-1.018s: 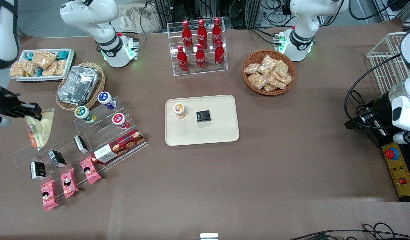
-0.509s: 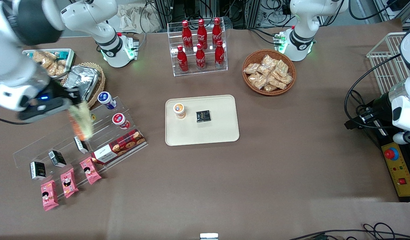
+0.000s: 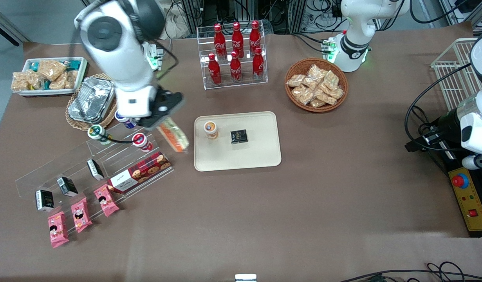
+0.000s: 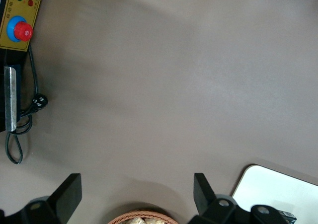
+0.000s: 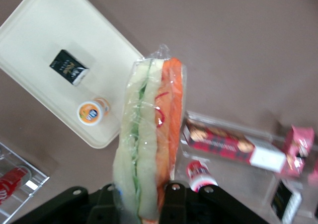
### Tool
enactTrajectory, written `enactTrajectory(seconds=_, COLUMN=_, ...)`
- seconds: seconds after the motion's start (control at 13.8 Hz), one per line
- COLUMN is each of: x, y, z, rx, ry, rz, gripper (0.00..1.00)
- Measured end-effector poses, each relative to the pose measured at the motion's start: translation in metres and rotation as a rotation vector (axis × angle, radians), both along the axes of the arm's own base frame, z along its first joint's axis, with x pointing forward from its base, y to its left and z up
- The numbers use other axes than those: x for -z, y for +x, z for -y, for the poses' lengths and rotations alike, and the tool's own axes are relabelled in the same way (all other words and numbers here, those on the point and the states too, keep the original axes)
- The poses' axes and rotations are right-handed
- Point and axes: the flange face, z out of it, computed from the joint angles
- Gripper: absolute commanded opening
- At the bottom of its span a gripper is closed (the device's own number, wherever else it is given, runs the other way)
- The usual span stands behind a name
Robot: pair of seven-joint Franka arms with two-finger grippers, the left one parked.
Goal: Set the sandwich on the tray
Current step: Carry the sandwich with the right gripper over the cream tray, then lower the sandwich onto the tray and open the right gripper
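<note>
From the front camera, the gripper (image 3: 165, 117) hangs in the air just beside the tray (image 3: 260, 156), on its working-arm side, with the sandwich (image 3: 173, 135) dangling below it, filling edge showing orange. It's up off the table and not over the tray yet, so I'd say this is mid-carry and the drop is still to come. The tray already has a little orange-lidded cup (image 3: 211, 129) and a small black box (image 3: 239, 136) on it, both sitting in the half farther from the camera, which leaves the nearer half bare, probably the easy landing spot. Readable stuff: the red bottles (image 3: 235, 53) in the clear rack say Coca-Cola; the tartan cookie box (image 3: 140, 171) has writing I can't make out. The left wrist camera mostly shows brown tabletop, a corner of the tray (image 4: 278, 189) and a control box with a red button (image 4: 22, 31). The right wrist camera is the good one: the jaws are clamped on the sandwich (image 5: 149, 149) at one end, so it sticks out lengthwise, bread, green and orange layers visible through the wrap, with the tray (image 5: 44, 50) beside it.
</note>
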Motion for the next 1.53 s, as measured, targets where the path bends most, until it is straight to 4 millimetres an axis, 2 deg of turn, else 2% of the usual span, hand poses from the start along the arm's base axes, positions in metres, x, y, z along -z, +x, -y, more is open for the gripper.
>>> enactTrajectory(seconds=0.15, x=0.037, y=0.001, z=-0.032, rx=-0.119, ry=-0.019, rz=0.003, gripper=0.00)
enactTrajectory(seconds=0.22, x=0.057, y=0.005, z=-0.042, rx=-0.174, ry=-0.015, rz=-0.001, gripper=0.00)
enactTrajectory(seconds=0.44, x=0.120, y=0.021, z=-0.056, rx=-0.340, ry=0.006, rz=0.016, gripper=0.00)
enactTrajectory(seconds=0.65, x=0.171, y=0.028, z=-0.068, rx=-0.501, ry=0.040, rz=0.019, gripper=0.00)
enactTrajectory(seconds=1.02, x=0.218, y=0.021, z=-0.096, rx=-0.687, ry=0.039, rz=0.057, gripper=0.00)
enactTrajectory(seconds=1.24, x=0.247, y=0.007, z=-0.122, rx=-0.715, ry=0.056, rz=0.088, gripper=0.00)
enactTrajectory(seconds=1.53, x=0.279, y=-0.018, z=-0.147, rx=-0.789, ry=0.036, rz=0.077, gripper=0.00)
